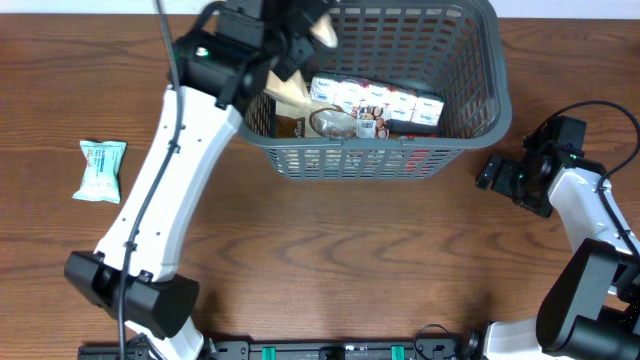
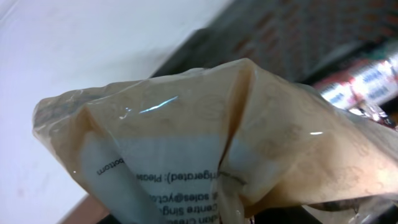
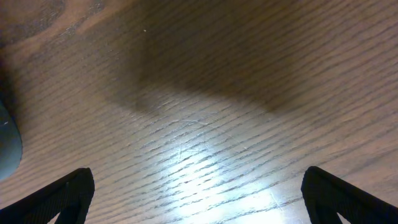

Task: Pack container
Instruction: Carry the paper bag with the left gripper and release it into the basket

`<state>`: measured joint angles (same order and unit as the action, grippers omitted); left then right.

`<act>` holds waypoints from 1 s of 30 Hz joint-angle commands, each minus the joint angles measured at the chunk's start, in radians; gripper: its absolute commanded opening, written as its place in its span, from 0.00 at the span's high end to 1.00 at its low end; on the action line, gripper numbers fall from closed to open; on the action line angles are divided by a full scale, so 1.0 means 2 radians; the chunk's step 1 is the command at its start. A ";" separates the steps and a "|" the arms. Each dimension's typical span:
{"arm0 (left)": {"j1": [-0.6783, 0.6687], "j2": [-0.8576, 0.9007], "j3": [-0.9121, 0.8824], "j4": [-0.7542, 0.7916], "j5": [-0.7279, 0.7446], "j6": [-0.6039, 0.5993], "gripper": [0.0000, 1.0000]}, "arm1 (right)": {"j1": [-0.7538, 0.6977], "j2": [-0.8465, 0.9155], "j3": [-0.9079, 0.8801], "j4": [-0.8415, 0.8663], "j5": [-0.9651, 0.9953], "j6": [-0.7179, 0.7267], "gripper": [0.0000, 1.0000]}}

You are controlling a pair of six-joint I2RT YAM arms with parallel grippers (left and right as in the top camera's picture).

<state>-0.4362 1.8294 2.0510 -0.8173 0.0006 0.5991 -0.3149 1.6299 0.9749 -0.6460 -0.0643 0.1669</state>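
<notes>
The container is a dark grey lattice basket at the back centre of the table. My left gripper is over its back left corner, opening around a tan, partly clear snack packet. That packet fills the left wrist view and hides the fingers. Inside the basket lie a row of white and blue packets, a brown packet and a clear-wrapped item. My right gripper is open and empty, low over the bare wood right of the basket.
A pale green and white snack packet lies on the table at the far left. The left arm slants across the table's left half. A grey curved edge shows at the left of the right wrist view.
</notes>
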 commanded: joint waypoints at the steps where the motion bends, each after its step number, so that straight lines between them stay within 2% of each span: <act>1: -0.019 0.003 0.018 -0.002 0.021 0.100 0.62 | 0.004 0.001 0.001 0.000 -0.002 -0.008 0.01; 8: -0.040 0.046 0.017 -0.033 0.034 0.185 0.58 | 0.004 0.001 0.001 -0.001 -0.002 -0.008 0.01; 18: -0.041 0.115 0.017 -0.051 0.034 0.186 0.55 | 0.004 0.001 0.001 -0.008 -0.002 -0.008 0.01; 20: -0.041 0.115 0.017 -0.051 0.033 0.186 0.50 | 0.004 0.001 0.001 -0.010 -0.002 -0.008 0.01; 21: -0.041 0.114 0.017 -0.051 0.033 0.186 0.44 | 0.004 0.001 0.001 -0.011 -0.002 -0.008 0.01; 27: -0.041 0.089 0.017 -0.050 0.027 0.183 0.38 | 0.004 0.001 0.001 -0.012 -0.002 -0.008 0.01; 30: -0.035 0.061 0.017 -0.039 -0.017 0.171 0.33 | 0.004 0.001 0.001 -0.011 -0.002 -0.008 0.01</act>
<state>-0.5198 2.0453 2.0602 -0.9123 0.0410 0.9661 -0.3149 1.6302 0.9749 -0.6682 -0.0643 0.1665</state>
